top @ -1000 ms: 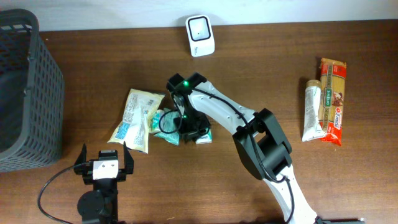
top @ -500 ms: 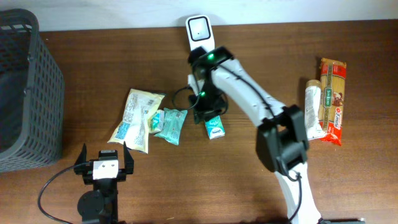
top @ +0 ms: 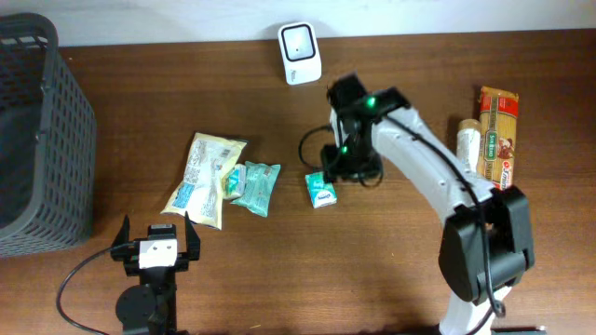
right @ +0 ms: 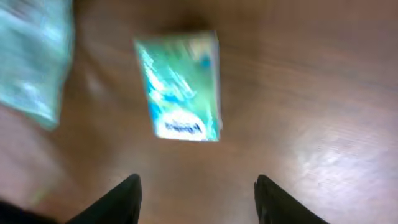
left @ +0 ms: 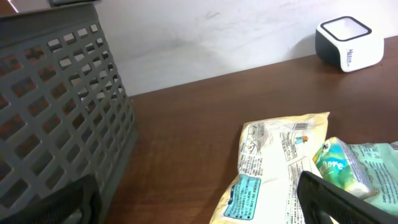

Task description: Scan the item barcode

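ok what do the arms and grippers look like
The right arm has white shells between black joints, two green lights near the wrist and a black cable looping beside it. The left arm is black with a white block at the wrist and a black cord curling away. The left gripper and right gripper have dark fingers.

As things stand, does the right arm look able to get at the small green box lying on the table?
Probably yes. The right gripper hangs just beside the small green box, jaws open, with only bare table between them. The teal packet lies off to the box's other side.
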Robot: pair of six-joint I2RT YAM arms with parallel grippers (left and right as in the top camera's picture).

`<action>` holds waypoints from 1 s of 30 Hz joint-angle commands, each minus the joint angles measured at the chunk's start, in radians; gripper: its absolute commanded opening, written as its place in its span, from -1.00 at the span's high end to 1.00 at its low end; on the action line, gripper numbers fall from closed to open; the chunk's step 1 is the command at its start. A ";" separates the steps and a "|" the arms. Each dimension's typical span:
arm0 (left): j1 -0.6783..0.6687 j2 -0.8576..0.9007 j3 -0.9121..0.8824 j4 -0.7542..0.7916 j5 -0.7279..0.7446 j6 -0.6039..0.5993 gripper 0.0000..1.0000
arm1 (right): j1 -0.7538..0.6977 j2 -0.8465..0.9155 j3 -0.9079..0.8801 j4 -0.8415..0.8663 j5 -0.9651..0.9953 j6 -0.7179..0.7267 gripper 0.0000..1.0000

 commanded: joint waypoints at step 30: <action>0.005 -0.005 -0.005 0.002 -0.004 0.015 -0.98 | -0.159 -0.202 -0.224 0.524 -0.763 0.137 0.92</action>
